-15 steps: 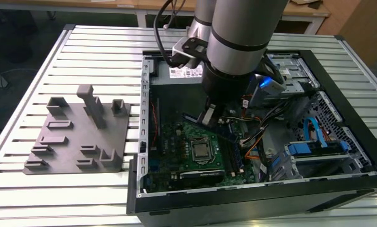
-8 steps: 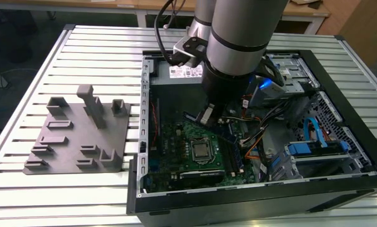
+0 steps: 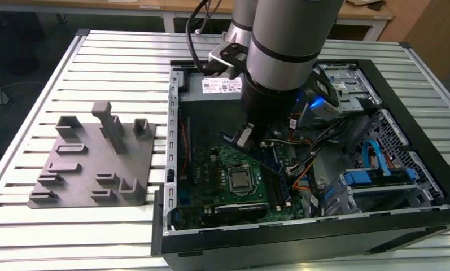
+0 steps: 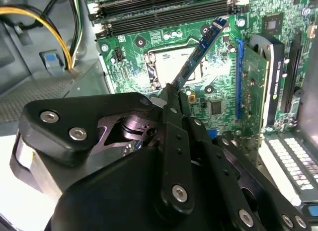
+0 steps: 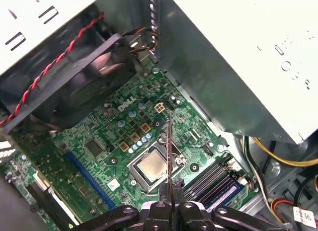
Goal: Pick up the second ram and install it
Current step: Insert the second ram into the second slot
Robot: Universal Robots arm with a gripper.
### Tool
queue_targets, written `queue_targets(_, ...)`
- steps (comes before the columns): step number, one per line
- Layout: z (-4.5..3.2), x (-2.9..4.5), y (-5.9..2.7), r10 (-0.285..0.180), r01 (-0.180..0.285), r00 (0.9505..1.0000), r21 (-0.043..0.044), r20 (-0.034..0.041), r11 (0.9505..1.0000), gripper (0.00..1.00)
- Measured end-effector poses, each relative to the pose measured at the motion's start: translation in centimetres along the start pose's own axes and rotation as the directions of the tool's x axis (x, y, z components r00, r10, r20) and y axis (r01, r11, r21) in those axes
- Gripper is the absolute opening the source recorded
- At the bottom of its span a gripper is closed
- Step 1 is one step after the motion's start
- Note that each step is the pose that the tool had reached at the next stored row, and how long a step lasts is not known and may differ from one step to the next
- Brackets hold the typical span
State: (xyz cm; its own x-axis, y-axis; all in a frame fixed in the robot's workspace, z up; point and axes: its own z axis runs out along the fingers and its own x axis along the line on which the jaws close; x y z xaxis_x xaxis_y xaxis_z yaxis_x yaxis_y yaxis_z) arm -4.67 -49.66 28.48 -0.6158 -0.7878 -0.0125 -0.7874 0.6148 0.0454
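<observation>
Status: gripper [image 4: 169,98] clamped partway along the second ram [image 4: 197,56], held above the motherboard [image 4: 144,42] near the processor socket [image 5: 151,166], clear of the slots [image 4: 164,11]. Long axis runs crosswise to the fingers, one end towards the slots (not yet parallel to them). I'd square it to a slot and keep it level going down.

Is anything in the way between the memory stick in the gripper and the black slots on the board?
Nothing visible. The gripper holds the memory stick over the green board, and no cable or part crosses between it and the black slots; the yellow cables sit off to one side.
</observation>
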Motion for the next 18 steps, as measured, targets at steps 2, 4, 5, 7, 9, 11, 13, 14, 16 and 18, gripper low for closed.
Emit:
queue_targets(2,0.02,0.00,0.00,0.024,-0.024,0.9997,0.0002,0.0011,0.9997,0.13)
queue_targets(4,0.03,0.00,0.00,0.045,-0.045,0.9990,0.0005,0.0019,0.9990,0.13)
queue_targets(5,0.04,0.00,0.00,0.055,-0.055,0.9985,0.0006,0.0024,0.9985,0.13)
queue_targets(7,0.06,0.00,0.00,0.074,-0.074,0.9973,0.0009,0.0032,0.9973,0.13)
queue_targets(9,0.08,0.01,-0.01,0.091,-0.091,0.9958,0.0012,0.0039,0.9958,0.13)
queue_targets(11,0.11,0.00,-0.01,0.109,-0.109,0.9941,0.0013,0.0048,0.9941,0.13)
queue_targets(13,0.13,0.00,-0.01,0.123,-0.123,0.9924,0.0015,0.0054,0.9924,0.13)
queue_targets(14,0.13,0.01,-0.01,0.130,-0.130,0.9915,0.0016,0.0055,0.9915,0.13)
queue_targets(16,0.15,0.00,-0.01,0.142,-0.142,0.9899,0.0017,0.0061,0.9899,0.13)
queue_targets(18,0.17,0.01,-0.01,0.154,-0.154,0.9880,0.0018,0.0067,0.9880,0.13)
